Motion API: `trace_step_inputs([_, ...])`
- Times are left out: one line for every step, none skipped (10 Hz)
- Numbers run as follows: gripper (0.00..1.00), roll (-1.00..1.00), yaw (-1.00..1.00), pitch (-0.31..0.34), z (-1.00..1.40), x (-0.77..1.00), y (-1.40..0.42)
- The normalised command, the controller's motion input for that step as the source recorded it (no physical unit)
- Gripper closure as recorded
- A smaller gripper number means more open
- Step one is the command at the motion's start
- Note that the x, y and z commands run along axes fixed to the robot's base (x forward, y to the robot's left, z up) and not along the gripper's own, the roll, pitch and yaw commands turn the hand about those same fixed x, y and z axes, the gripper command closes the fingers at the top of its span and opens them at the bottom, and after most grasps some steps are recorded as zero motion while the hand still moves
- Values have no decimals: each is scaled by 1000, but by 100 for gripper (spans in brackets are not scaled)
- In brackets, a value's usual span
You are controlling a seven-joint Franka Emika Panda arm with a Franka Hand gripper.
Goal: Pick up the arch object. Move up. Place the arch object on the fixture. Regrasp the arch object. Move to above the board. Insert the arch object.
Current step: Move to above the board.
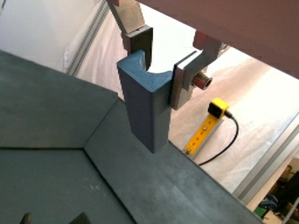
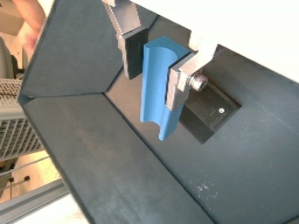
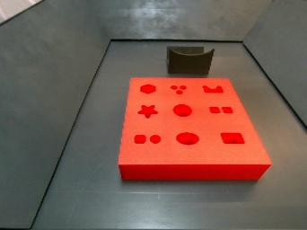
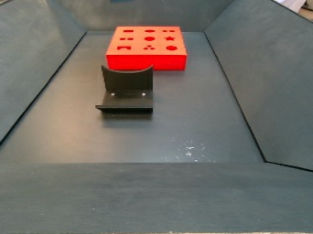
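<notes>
Your two-finger gripper (image 2: pixel 156 59) is clamped on the small light blue-grey arch object (image 2: pixel 160 90), hanging lengthwise high above the dark notched fixture (image 2: pixel 212 115), out of both side views, presumably lifted clear for placing there.

Robot lab test cell, probably: a dark grey walled tray (image 4: pixel 49 82) is seen w/ a red-orange board (image 3: pixel 192 126) and black fixture (image 4: pixel 126 87) set inside. Pale curtain sheeting (image 1: pixel 251 96) and a black cable (image 1: pixel 211 131) are glimpsed beyond the gripper (image 1: pixel 163 61).
</notes>
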Motion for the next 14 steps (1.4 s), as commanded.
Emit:
trace_step_inputs([100,-45,98,124,322,29,-28])
trace_step_inputs([100,-1000,-137,-101,55,-562,-1000])
trace_step_inputs([100,-1000,-139,-113,25,-566,-1000])
trace_step_inputs([100,-1000,-144,-133,38,-613,-1000])
trace_step_inputs([100,-1000,-151,-140,27,-631,-1000])
trace_step_inputs([100,-1000,-159,-142,28,-640,-1000])
trace_step_inputs([100,-1000,-171,-132,32,-657,-1000])
trace_step_inputs([100,-1000,-178,-121,25,-666,-1000])
trace_step_inputs([100,-1000,-185,-117,29,-658,-939])
trace_step_inputs([100,-1000,-186,-115,20,-539,-739])
trace_step_inputs([100,-1000,-179,-102,4,-261,-283])
trace_step_inputs([100,-999,-174,-91,2,-186,-186])
trace_step_inputs([100,-683,-105,-51,1,-111,-80])
trace_step_inputs([100,-458,-62,-38,0,-78,-50])
